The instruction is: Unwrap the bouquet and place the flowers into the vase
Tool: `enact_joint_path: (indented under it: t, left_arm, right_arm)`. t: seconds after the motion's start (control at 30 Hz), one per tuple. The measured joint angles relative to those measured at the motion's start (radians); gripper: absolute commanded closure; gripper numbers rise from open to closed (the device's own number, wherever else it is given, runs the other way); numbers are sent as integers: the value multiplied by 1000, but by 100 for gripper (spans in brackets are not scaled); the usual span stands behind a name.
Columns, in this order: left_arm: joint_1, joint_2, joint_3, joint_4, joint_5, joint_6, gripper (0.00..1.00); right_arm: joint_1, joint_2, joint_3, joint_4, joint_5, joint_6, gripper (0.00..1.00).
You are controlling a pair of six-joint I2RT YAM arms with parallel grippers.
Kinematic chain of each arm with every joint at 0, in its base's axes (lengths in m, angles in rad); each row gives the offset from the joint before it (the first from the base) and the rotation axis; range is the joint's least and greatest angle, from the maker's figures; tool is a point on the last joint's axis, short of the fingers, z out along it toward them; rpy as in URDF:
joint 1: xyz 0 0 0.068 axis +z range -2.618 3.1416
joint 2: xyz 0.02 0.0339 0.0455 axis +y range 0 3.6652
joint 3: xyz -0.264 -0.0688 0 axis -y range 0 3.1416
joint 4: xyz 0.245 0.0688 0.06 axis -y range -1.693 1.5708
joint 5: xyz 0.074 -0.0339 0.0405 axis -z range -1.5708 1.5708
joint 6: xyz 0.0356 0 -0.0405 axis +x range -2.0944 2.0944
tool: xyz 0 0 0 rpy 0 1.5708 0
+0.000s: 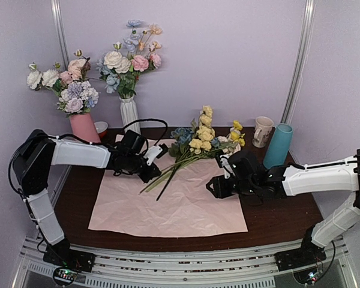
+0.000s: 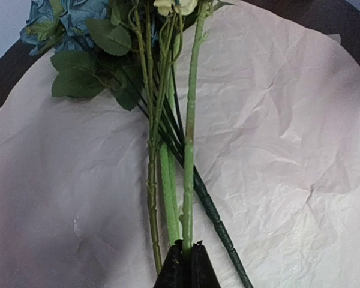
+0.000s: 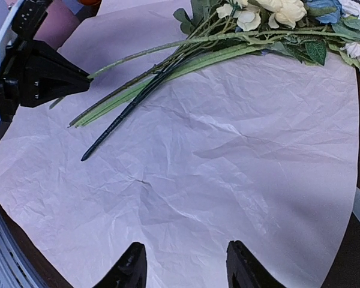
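Tool [image 2: 187,247] tight on a flower stem [image 2: 191,132]; pink paper [image 2: 276,150] beneath

The dark wooden counter [image 1: 276,216] before me carries a creased pink paper sheet [image 1: 180,207], spread flat over its middle. At ten o'clock stands a pink vase [image 1: 84,127] with a small bowl [image 1: 101,126] just beside it. At eleven is a white ribbed vase [image 1: 129,114], and at two a cream mug [image 1: 263,131] beside the teal vase [image 1: 278,146].

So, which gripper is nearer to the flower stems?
Left. The left gripper is shut on the lower end of one flower stem. The right gripper is open above the bare pink paper, apart from the stems.
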Motion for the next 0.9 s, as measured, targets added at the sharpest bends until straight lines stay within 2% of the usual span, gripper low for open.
enact_joint_path:
  t: [0.2, 0.37, 0.6, 0.63, 0.77, 0.9]
  left_arm:
    - [-2, -103, -37, 21, 84, -9, 100]
    - [-2, -193, -113, 92, 192, -50, 100]
    - [-2, -243, -144, 218, 330, -143, 100]
    - [-2, -246, -148, 233, 339, -157, 100]
    - [-5, -279, -186, 323, 371, -225, 100]
    - [-14, -325, -206, 378, 371, -268, 100]
  right_arm:
    - [-6, -43, 6, -17, 22, -4, 51]
    - [-7, -116, 6, -19, 32, -6, 43]
    - [-16, -210, 3, -8, 46, 8, 11]
    - [-19, -220, 0, -3, 42, 14, 8]
    - [-50, -254, -16, 82, -25, 45, 8]
    - [-105, -232, -10, 204, -115, 121, 12]
